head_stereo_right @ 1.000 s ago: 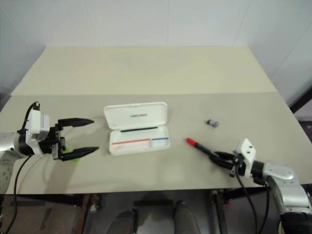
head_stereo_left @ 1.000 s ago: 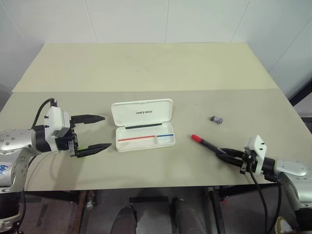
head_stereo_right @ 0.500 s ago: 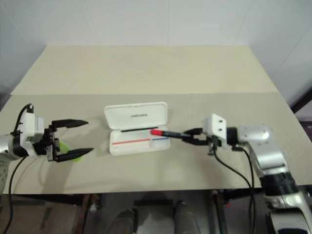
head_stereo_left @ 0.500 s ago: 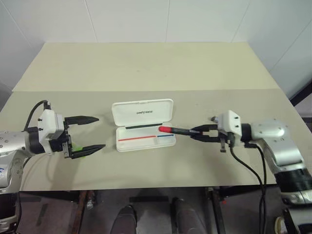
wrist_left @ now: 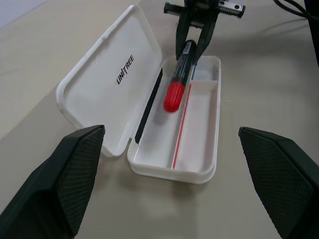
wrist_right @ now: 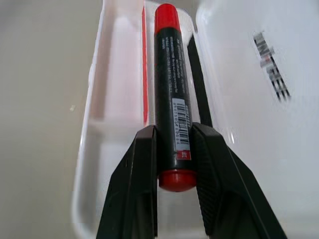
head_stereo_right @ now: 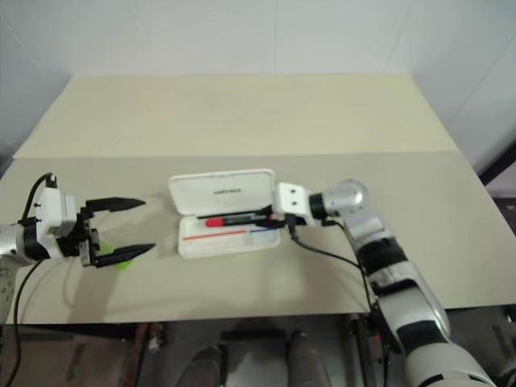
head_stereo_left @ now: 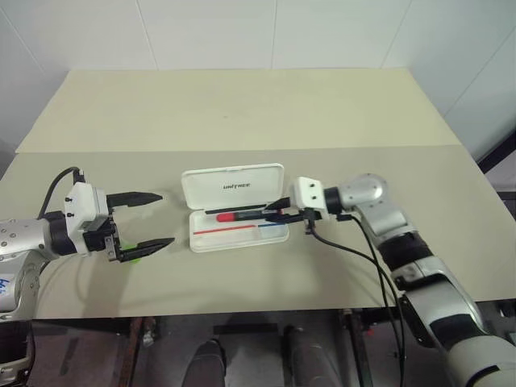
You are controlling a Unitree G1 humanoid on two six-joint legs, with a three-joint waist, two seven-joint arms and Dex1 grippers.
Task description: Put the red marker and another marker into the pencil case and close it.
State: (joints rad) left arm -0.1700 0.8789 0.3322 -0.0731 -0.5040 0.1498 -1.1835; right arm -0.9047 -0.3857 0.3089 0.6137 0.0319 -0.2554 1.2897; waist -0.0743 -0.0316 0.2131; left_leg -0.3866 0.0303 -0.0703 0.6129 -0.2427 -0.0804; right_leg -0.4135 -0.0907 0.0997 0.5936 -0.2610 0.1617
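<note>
The white pencil case (head_stereo_left: pixel 234 185) lies open at the table's middle, lid tipped back, tray (wrist_left: pixel 202 149) toward me. My right gripper (head_stereo_left: pixel 274 212) reaches in from the right, shut on the tail end of the red marker (head_stereo_left: pixel 240 216). The marker is held lengthwise just above the tray, red cap pointing left. The right wrist view has its fingers (wrist_right: pixel 139 189) clamping the black barrel (wrist_right: pixel 169 94). To the left of the case my left gripper (head_stereo_left: pixel 167 218) stands open, aimed at the case. A sliver of the green marker (head_stereo_left: pixel 134 255) shows under its lower finger.
The beige table (head_stereo_left: pixel 242 113) stretches far behind the case, with a seam across its middle. Its front edge (head_stereo_left: pixel 242 305) runs close below both arms. A black cable (head_stereo_left: pixel 355 251) loops down from my right wrist over the table's front right.
My right gripper has carried the red marker from the table's front right, up and leftward, to above the open case's tray. The left gripper has stayed in place, open.
</note>
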